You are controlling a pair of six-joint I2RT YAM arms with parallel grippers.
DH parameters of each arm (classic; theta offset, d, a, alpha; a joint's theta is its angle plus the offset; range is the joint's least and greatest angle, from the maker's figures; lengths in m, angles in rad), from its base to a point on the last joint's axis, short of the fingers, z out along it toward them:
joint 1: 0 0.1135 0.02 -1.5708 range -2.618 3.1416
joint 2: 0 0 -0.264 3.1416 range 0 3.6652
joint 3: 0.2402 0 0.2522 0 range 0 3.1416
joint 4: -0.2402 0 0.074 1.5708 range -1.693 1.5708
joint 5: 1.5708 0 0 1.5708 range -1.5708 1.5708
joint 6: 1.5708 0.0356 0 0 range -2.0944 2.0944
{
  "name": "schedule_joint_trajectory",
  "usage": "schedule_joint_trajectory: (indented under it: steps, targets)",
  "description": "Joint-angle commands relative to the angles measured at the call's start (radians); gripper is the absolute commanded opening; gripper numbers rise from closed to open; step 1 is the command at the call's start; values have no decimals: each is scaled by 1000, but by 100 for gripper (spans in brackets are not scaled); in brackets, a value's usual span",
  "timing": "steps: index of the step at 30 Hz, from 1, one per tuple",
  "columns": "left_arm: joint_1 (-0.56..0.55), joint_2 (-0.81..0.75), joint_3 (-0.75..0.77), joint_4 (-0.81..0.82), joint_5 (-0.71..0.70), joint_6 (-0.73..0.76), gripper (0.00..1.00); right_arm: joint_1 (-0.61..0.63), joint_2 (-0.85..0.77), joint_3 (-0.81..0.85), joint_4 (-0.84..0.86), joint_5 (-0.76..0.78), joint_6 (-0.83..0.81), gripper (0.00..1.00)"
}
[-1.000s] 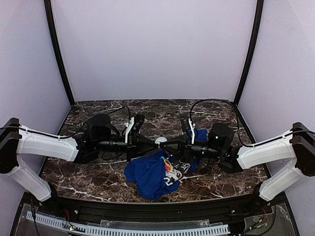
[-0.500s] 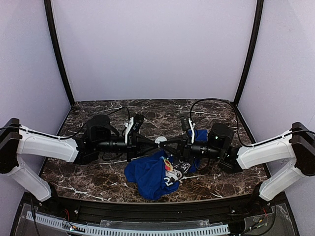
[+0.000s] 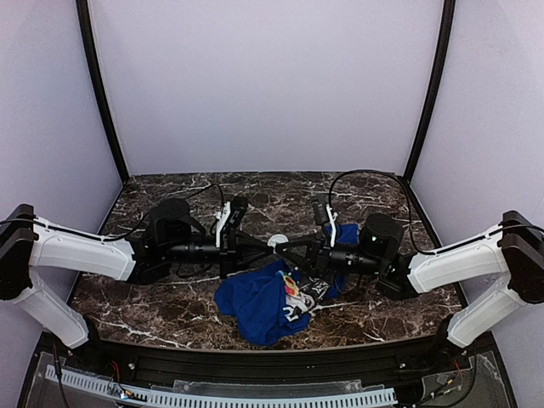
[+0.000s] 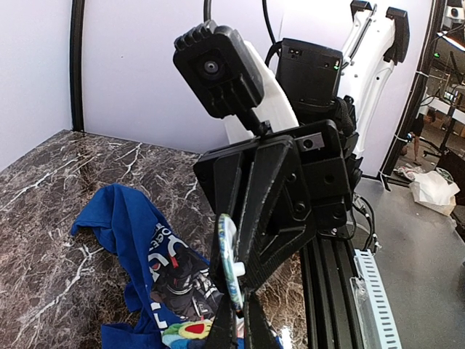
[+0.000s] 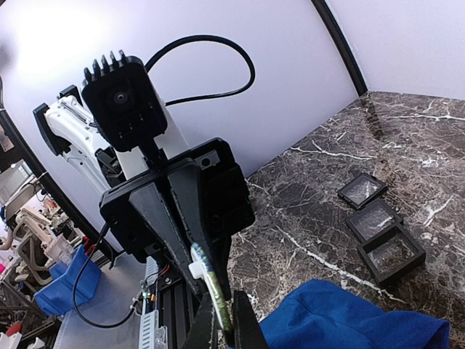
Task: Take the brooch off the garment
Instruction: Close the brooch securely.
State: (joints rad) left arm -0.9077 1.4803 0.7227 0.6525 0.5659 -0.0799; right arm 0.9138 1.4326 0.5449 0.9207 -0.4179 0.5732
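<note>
The brooch (image 3: 278, 242) is a small round disc with a pale back, held in the air at the table's middle between both grippers. My left gripper (image 3: 269, 245) reaches in from the left and my right gripper (image 3: 288, 247) from the right. In the left wrist view the brooch (image 4: 231, 262) shows edge-on, green and yellow, a white clasp on its back, with my left gripper (image 4: 239, 305) shut on its lower rim. The right wrist view shows my right gripper (image 5: 224, 313) shut on the brooch (image 5: 209, 280) too. The blue printed garment (image 3: 255, 302) lies crumpled on the table below.
Three small dark square trays (image 5: 374, 218) sit in a row on the marble beyond the garment (image 5: 349, 320) in the right wrist view. The black rail (image 3: 255, 365) runs along the table's near edge. Purple walls close off the back and sides.
</note>
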Motion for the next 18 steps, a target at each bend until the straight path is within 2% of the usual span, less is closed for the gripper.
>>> schedule_joint_trajectory:
  steps: [1, 18]
  targets:
    - [-13, -21, -46, -30, 108, 45, 1, -91, 8, -19, 32, 291, 82, 0]
    - [-12, 0, -31, -39, 114, 50, 1, -99, 60, 22, 24, 275, 106, 0]
